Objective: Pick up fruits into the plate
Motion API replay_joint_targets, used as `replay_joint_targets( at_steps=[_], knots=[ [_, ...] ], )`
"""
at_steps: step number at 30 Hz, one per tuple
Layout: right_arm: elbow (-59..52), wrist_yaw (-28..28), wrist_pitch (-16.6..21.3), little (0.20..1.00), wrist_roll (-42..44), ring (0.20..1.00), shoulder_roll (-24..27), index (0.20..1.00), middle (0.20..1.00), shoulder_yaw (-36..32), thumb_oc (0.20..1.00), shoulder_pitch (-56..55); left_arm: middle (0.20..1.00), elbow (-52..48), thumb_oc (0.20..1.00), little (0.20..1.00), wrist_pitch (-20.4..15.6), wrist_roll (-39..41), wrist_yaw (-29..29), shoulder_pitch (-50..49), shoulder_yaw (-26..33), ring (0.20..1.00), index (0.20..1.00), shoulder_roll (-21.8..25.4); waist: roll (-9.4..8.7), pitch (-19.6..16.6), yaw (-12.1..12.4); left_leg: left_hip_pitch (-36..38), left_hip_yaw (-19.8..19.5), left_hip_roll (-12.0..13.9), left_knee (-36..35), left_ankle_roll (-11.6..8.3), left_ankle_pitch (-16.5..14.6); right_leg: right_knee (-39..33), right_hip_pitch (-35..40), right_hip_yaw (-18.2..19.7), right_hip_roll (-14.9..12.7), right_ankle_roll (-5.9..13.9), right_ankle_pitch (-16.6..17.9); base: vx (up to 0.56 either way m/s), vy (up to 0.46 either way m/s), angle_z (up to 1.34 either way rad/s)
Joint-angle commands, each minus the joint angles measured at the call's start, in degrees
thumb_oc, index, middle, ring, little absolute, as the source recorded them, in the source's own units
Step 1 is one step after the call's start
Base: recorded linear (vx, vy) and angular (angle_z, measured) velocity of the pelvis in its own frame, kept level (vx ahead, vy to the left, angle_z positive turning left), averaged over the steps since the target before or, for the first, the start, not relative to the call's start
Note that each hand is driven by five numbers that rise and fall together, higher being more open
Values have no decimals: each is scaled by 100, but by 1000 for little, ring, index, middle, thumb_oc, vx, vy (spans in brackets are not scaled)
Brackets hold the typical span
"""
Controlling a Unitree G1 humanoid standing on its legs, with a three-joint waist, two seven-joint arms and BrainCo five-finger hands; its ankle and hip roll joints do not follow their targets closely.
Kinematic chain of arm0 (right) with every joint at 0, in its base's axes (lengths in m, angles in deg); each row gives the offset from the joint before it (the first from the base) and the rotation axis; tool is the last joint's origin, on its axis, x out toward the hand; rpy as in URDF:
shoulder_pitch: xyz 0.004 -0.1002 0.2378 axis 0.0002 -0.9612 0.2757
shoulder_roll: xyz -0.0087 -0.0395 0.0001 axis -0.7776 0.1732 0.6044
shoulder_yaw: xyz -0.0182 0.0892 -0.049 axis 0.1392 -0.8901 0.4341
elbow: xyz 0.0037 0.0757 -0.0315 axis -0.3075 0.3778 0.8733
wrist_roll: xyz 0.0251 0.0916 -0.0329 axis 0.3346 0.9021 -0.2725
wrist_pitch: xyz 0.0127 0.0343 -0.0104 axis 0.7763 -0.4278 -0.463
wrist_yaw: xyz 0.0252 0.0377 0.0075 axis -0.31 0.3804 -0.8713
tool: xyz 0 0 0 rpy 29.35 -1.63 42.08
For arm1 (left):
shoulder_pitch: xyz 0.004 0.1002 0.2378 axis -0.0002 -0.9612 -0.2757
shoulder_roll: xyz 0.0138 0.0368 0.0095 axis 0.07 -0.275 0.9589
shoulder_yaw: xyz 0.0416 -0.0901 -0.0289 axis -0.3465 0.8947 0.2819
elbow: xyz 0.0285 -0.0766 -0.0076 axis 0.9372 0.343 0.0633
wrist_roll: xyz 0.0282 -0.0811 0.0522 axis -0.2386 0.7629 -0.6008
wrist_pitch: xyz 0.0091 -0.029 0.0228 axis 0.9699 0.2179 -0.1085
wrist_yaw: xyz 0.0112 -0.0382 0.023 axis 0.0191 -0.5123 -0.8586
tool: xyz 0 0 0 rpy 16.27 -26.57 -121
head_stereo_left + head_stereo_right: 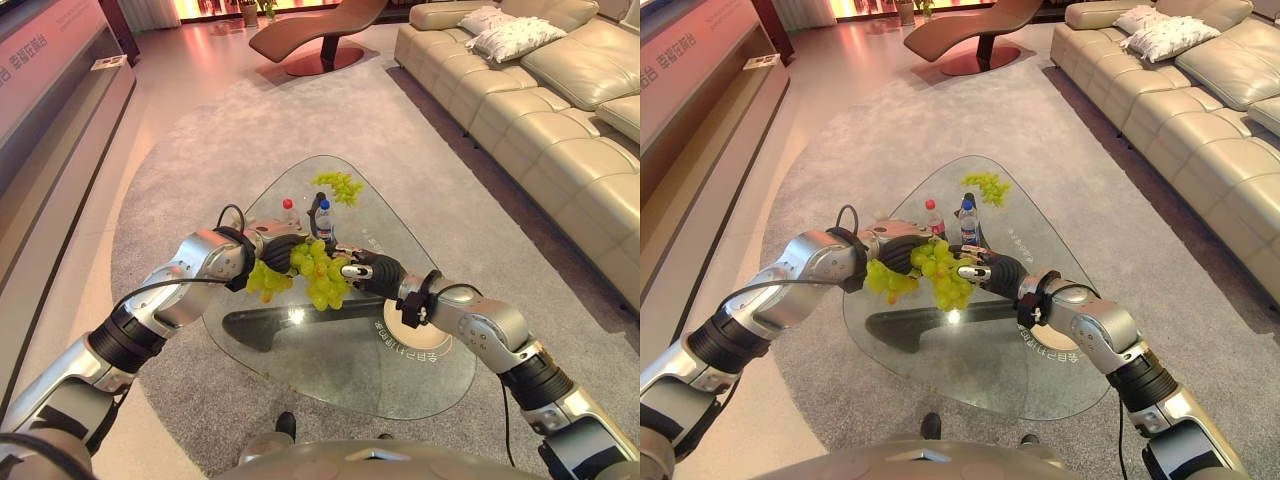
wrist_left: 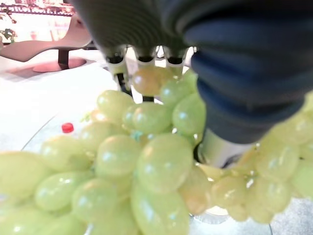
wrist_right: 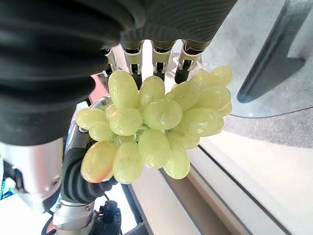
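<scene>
Over the glass table (image 1: 452,300) both hands hang close together, the left one with green grapes. My left hand (image 1: 278,250) is shut on one bunch (image 1: 266,282), which hangs below it; the same grapes (image 2: 146,161) show under its fingers (image 2: 146,61). My right hand (image 1: 372,272) is open beside the same bunch. A second bunch (image 1: 340,186) lies at the table's far edge. A white round plate (image 1: 425,352) sits on the glass under my right forearm.
Two small bottles stand on the table behind the hands, one red-capped (image 1: 289,212) and one blue-capped (image 1: 323,220). A beige sofa (image 1: 540,110) runs along the right. A brown lounge chair (image 1: 320,35) stands at the back, and grey carpet surrounds the table.
</scene>
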Motion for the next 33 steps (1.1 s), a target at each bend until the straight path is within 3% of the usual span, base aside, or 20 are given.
replay_joint_targets(
  at_steps=[1, 7, 10, 11, 13, 15, 19, 21, 24, 27, 33],
  knots=[
    [-567, -168, -18, 1000, 159, 1000, -390, 1000, 1000, 495, 1000, 437, 200, 208, 200, 200, 121, -342, -263, 907, 27, 200, 200, -198, -145, -190, -36, 364, 229, -471, 52, 345, -758, 106, -95, 403, 217, 43, 43, 3, -8, -4],
    [-581, 29, 127, 1000, 353, 1000, -496, 1000, 1000, 545, 1000, 497, 200, 306, 200, 200, 349, -112, -436, 932, 38, 200, 200, -263, -142, -193, -32, 387, 216, -474, 48, 342, -764, 101, -77, 432, 229, 34, 36, 4, -4, -2],
    [-550, 362, 561, 1000, 561, 1000, -639, 1000, 1000, 509, 1000, 486, 200, 398, 200, 200, 586, 365, -660, 941, 78, 200, 200, -312, -126, -205, -21, 379, 209, -475, 50, 338, -753, 98, -75, 440, 230, 41, 41, 0, 0, 0],
    [-534, 731, 989, 1000, 454, 1000, -774, 1000, 1000, 412, 1000, 405, 200, 456, 200, 200, 725, 740, -871, 875, 180, 200, 200, -347, -97, -221, -18, 382, 204, -474, 40, 342, -751, 96, -78, 450, 226, 49, 42, 0, 0, 0],
    [-501, 918, 1262, 1000, 461, 1000, -831, 1000, 1000, 333, 1000, 353, 200, 474, 200, 200, 763, 846, -989, 822, 253, 200, 200, -353, -77, -229, -23, 382, 214, -468, 39, 345, -749, 95, -82, 458, 225, 50, 43, 0, 0, 0],
    [-455, 1341, 1870, 1000, 638, 1000, -1053, 1000, 1000, 79, 1000, 90, 200, 495, 200, 200, 868, 1332, -1276, 614, 482, 200, 200, -336, -21, -233, -33, 374, 217, -466, 33, 362, -748, 94, -96, 477, 222, 59, 46, 0, 18, -1],
    [-343, 1630, 2482, 1000, 846, 1000, -1354, 1000, 1000, -130, 1000, -318, 200, 469, 200, 200, 928, 1804, -1627, 360, 753, 200, 200, -358, 55, -236, -51, 355, 222, -463, 27, 386, -743, 100, -125, 481, 207, 70, 49, -7, 26, -3],
    [-207, 1560, 2748, 1000, 1429, 1000, -1560, 1000, 1000, -221, 1000, -615, 200, 455, 200, 200, 874, 2018, -1902, 222, 938, 200, 200, -371, 108, -227, -69, 344, 226, -464, 18, 406, -740, 102, -142, 478, 196, 69, 49, -13, 35, -3],
    [33, 1298, 2810, 1000, 2282, 1000, -1792, 1000, 1000, -220, 1000, -826, 200, 505, 200, 200, 690, 2134, -2060, 220, 1037, 200, 200, -330, 147, -223, -71, 330, 212, -472, 11, 413, -732, 94, -147, 446, 182, 66, 52, -5, 13, 0],
    [268, 1130, 2892, 1000, 2545, 1000, -1949, 1000, 1000, -106, 1000, -954, 200, 544, 200, 200, 603, 2181, -2102, 359, 991, 200, 200, -268, 168, -232, -58, 318, 174, -485, 11, 405, -727, 81, -142, 389, 159, 69, 56, 0, 0, 0],
    [461, 1039, 2895, 1000, 2050, 1000, -1908, 1000, 1000, 91, 1000, -892, 200, 602, 200, 200, 641, 2057, -1928, 784, 732, 200, 200, -201, 173, -240, -64, 289, 117, -507, 11, 382, -705, 71, -155, 338, 134, 71, 76, -5, -3, 4]
  ],
)
